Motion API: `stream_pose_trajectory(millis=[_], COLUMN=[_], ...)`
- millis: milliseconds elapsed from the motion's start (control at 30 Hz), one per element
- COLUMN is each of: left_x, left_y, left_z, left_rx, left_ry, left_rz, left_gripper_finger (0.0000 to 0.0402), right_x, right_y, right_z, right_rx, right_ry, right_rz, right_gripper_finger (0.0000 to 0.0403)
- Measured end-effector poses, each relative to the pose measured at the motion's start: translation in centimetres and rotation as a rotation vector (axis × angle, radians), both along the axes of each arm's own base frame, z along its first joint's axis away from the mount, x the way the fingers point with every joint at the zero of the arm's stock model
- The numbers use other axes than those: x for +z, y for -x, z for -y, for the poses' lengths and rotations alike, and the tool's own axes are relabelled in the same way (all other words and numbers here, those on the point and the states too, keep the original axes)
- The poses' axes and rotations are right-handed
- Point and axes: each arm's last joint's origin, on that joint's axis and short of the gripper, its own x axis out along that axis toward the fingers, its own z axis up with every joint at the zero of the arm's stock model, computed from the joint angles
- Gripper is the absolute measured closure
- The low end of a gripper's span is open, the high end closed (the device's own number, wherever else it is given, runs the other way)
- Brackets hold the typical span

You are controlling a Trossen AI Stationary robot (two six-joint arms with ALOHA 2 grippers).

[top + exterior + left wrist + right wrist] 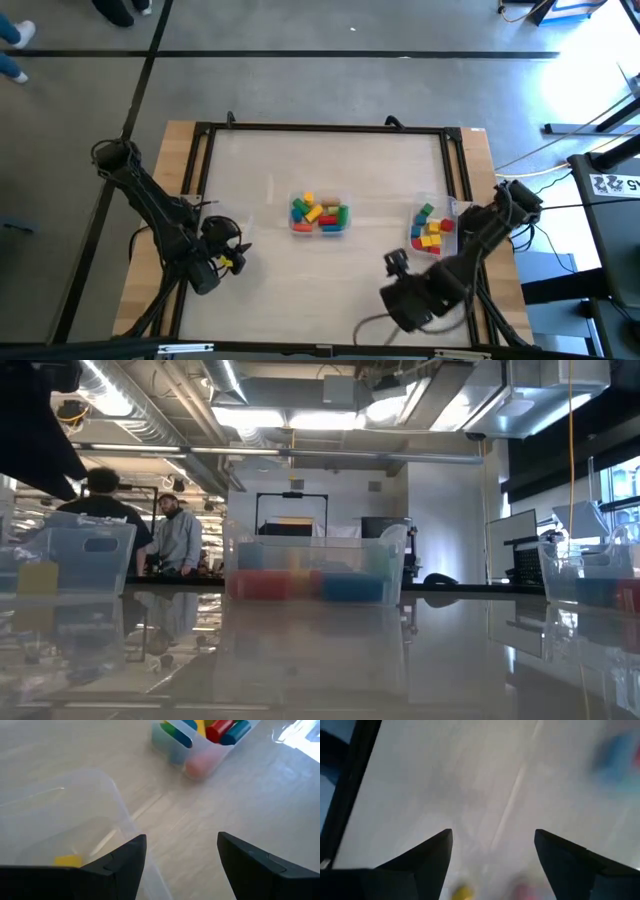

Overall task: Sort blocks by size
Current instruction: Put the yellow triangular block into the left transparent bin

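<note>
From above, the sort looks well begun but unfinished. The left claw [226,255] hangs with fingers apart over a clear plastic bin [238,245] at the worktop's [330,180] left front; a single small yellow wooden block [240,261] lies just under it. Off to that claw's right, mid-worktop, a second clear bin [320,215] is heaped with mixed red, yellow, green, blue and orange blocks [318,212]. The right claw [392,265] moves quickly, open, near the front, with a third clear bin of blocks [433,232] just beyond it toward the right edge. A black frame [330,128] rims the worktop; bare surface between the bins leaves ample travel room.

At table height, the three bins stand in a row, the centre one [312,570] showing red and blue pieces, and two people stand far back in the room.

The left wrist camera shows that claw's fingers [120,865] spread, the yellow block [67,861] resting in the bin just behind them and the heaped bin [197,745] well ahead across clear surface.

The right wrist camera shows spread fingers [427,857] holding nothing over bare worktop, the black frame edge [355,765] close alongside. Most pieces likely remain to be moved.
</note>
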Motion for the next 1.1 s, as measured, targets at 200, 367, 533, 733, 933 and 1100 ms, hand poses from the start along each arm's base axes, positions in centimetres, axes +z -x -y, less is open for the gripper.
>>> stream_pose_trajectory(millis=[200, 367, 533, 733, 933, 1100], left_x=[0.1, 0.2, 0.2, 0.3, 0.3, 0.3], left_y=[-0.5, -0.8, -0.9, -1.0, -1.0, -1.2], left_z=[0.2, 0.4, 0.6, 0.8, 0.8, 0.6], left_rx=[-0.011, -0.012, -0.020, -0.035, -0.031, -0.019], left_ry=[0.020, 0.051, 0.061, 0.064, 0.068, 0.069], left_rz=[0.023, 0.049, 0.061, 0.068, 0.070, 0.071], left_gripper_finger=[0.0160, 0.0160, 0.0160, 0.0160, 0.0160, 0.0160], right_x=[-3.7, -5.7, -6.5, -6.5, -6.5, -6.6], right_y=[4.4, 7.4, 9.5, 10.8, 11.2, 10.8], right_z=[-2.1, -2.9, -3.5, -4.0, -4.1, -4.1], right_rx=[-0.144, -0.395, -0.616, -0.788, -0.893, -0.873], right_ry=[0.007, 0.024, 0.026, 0.003, -0.008, -0.022], right_rz=[-0.123, -0.153, -0.112, -0.066, 0.014, 0.009], right_gripper_finger=[0.0116, 0.0116, 0.0116, 0.0116, 0.0116, 0.0116])
